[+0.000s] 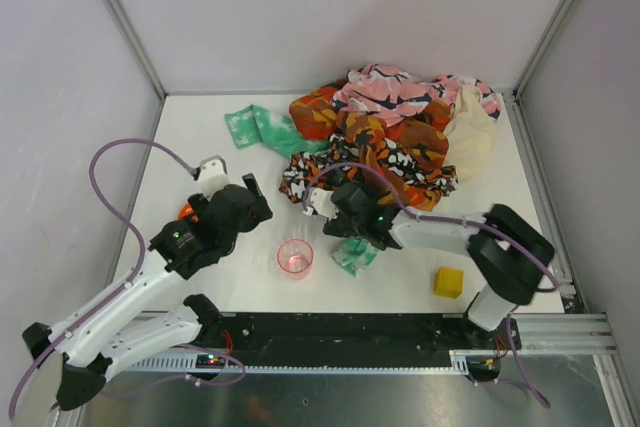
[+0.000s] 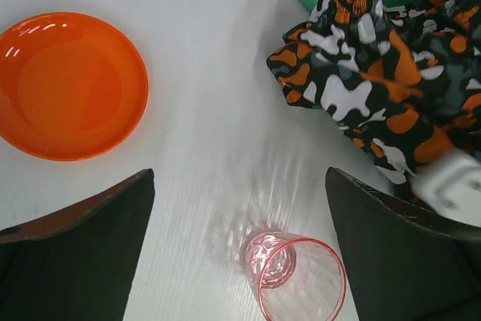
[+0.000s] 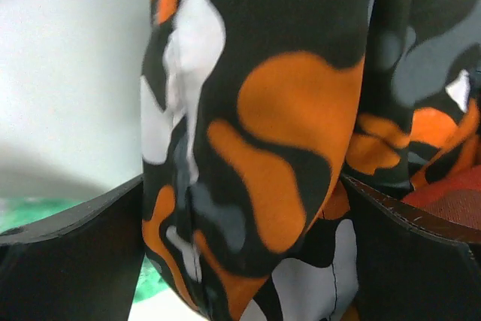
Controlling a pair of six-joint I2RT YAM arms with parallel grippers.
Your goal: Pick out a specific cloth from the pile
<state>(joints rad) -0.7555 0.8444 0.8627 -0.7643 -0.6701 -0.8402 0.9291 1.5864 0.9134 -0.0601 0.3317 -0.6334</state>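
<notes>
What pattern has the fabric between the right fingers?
Orange, white, grey blotches on black fabric; right wrist view.

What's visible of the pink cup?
The pink cup is a small tumbler of clear pink plastic, by its look, with a faceted base. It stands upright, mouth up, seemingly empty, on the white table, on the near side of the pile. Nothing touches it; a green blotched cloth lies apart, just right of it in the top view.

Top view overhead, far; both wrists close, sharing pile (image 1: 385, 142)
</notes>
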